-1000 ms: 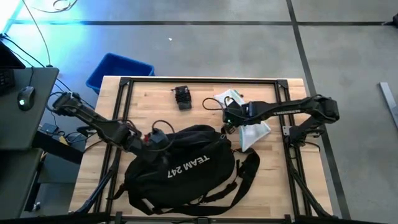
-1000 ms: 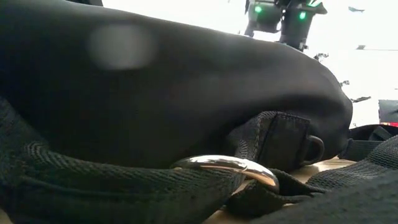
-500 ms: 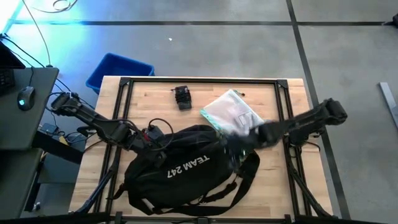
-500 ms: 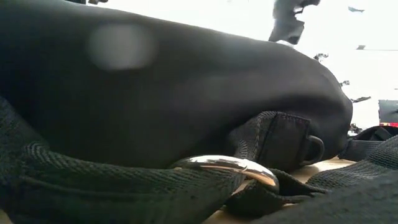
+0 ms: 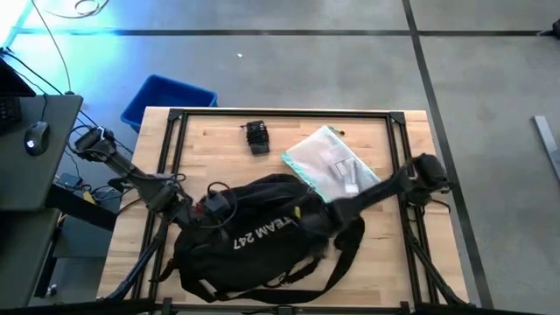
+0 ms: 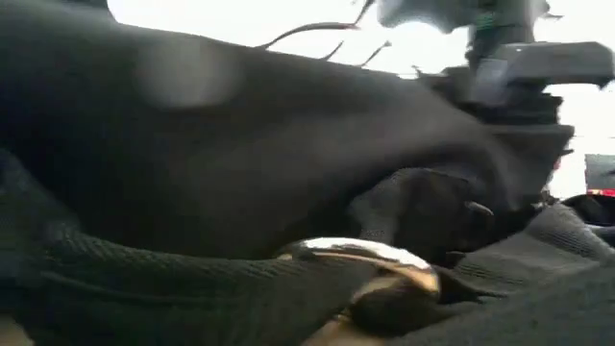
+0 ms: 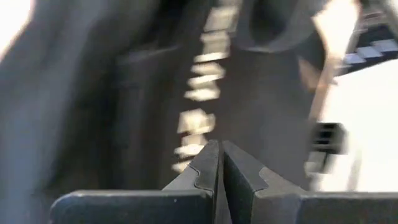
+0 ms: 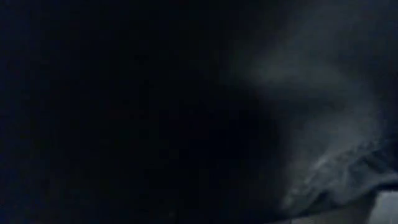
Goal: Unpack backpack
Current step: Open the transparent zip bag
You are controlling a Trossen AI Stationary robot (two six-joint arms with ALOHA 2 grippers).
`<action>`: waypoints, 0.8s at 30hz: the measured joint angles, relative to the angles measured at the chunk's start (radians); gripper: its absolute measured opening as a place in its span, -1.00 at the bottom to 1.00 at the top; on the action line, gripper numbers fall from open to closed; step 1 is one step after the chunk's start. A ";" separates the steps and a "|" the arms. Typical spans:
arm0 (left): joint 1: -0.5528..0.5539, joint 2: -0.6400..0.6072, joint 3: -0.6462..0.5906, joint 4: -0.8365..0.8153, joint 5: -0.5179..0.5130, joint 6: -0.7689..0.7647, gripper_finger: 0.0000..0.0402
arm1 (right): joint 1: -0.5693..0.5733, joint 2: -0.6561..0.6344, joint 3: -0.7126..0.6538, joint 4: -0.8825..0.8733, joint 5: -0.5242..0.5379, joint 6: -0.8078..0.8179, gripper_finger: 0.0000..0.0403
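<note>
Backpack [image 5: 262, 232], slumped soft and bulky on the near half of the tabletop [image 5: 219, 140]: I judge it limp, best gripped by fabric edges. My left fingers [image 7: 219, 163] are clenched on its rim; my right gripper reaches inside, its state unreadable.

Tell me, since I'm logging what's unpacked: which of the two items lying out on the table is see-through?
The clear plastic pouch, beside the backpack; the small black item is opaque.

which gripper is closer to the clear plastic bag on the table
Right. The right gripper is at the backpack just below the plastic bag; the left gripper is at the backpack's far left side.
</note>
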 joint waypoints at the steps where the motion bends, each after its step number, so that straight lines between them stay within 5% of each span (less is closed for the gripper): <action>1: -0.010 0.001 0.000 0.044 -0.003 0.017 -1.00 | -0.039 0.017 0.018 0.026 -0.004 -0.011 -0.35; 8: -0.036 0.066 0.001 0.182 -0.106 0.058 -1.00 | -0.262 0.115 0.259 0.207 0.216 -0.097 -0.40; 13: -0.001 0.129 0.000 0.117 -0.115 0.065 -1.00 | -0.342 0.159 0.417 0.305 0.220 -0.175 -0.40; 24: 0.115 0.196 -0.032 -0.349 -0.227 -0.103 -1.00 | -0.301 0.144 0.731 -0.128 0.210 -0.355 -0.40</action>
